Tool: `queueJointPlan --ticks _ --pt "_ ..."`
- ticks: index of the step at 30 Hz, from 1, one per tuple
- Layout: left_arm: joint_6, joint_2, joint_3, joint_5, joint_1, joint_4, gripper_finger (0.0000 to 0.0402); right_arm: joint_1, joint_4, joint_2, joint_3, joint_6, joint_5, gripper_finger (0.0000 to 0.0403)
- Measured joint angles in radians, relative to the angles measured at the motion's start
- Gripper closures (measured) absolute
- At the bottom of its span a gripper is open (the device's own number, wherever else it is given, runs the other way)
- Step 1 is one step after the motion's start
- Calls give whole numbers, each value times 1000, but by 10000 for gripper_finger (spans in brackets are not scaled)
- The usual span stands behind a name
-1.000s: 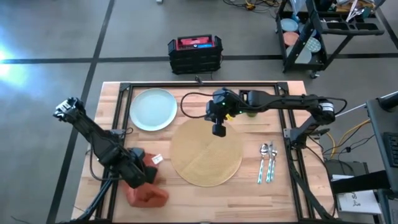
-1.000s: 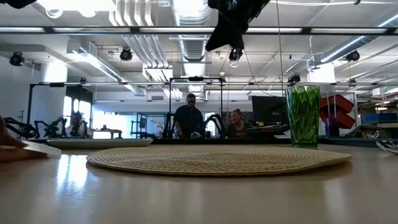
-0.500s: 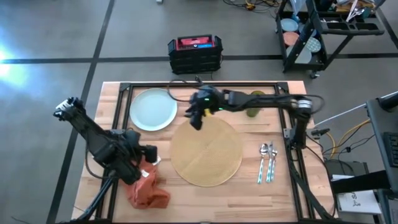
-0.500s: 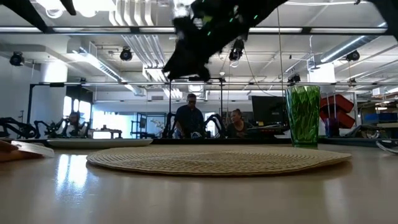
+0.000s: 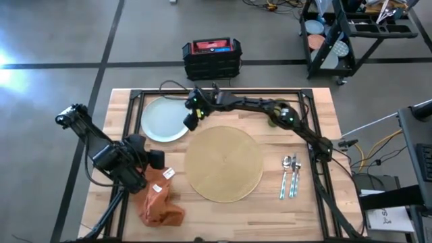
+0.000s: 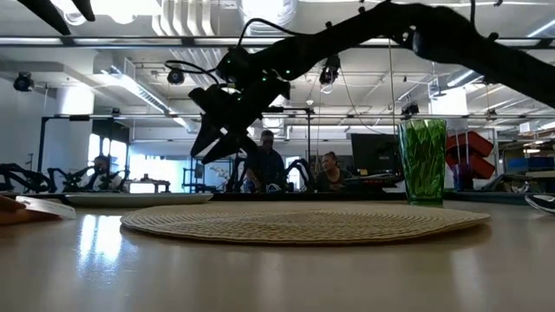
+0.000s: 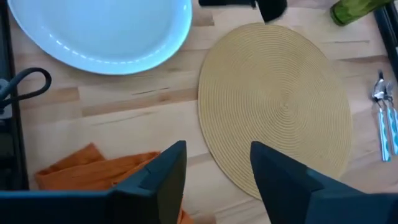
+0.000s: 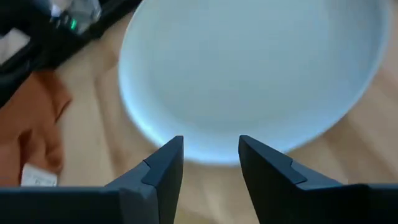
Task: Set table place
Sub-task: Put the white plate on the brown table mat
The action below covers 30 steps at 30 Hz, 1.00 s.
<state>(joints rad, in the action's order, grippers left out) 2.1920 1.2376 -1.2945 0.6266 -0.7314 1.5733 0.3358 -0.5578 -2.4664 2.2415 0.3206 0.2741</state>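
Observation:
A pale blue-white plate [image 5: 165,119] lies flat at the table's far left. A round tan placemat [image 5: 223,163] lies mid-table. My right gripper [image 8: 210,146] hangs open above the plate's right rim [image 5: 190,121], clear of it in the low view [image 6: 212,143]. A crumpled orange napkin [image 5: 159,202] lies at the near left. My left gripper [image 7: 214,152] hovers open just beyond the napkin's far end [image 5: 156,160], with nothing between its fingers. The green cup [image 6: 422,161] stands upright past the placemat's far right, partly hidden by my right arm from above.
A fork, knife and spoon [image 5: 290,174] lie side by side right of the placemat. A black frame [image 5: 135,101] borders the tabletop. Beyond the table stand a black and red case [image 5: 211,57] on the floor and a black cart [image 5: 351,34]. People sit far behind.
My right gripper has swept from above the placemat's far edge toward the table's left and down, ending over the plate's right rim. My left gripper has gone from over the napkin toward the far edge; the napkin lies on the table, more of it showing.

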Motion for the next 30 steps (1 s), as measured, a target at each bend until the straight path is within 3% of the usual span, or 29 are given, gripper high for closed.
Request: queueJointPlan --ticks 3,10,16,19,23,30 --pt "-1 12 2 -5 24 -3 250 28 -71 -64 119 -3 -12 263" --pt "-67 17 13 4 84 -1 269 73 -59 -77 90 2 44 299" --pt "-141 12 14 19 159 -2 285 58 -66 -77 90 -5 56 353" --pt "-184 18 14 19 211 -2 296 44 -122 -73 95 4 122 383" --pt "-305 28 48 19 307 -9 323 6 -264 -31 104 -15 176 399" --pt "-582 2 190 10 570 -114 366 -84 -496 153 110 -216 84 402"
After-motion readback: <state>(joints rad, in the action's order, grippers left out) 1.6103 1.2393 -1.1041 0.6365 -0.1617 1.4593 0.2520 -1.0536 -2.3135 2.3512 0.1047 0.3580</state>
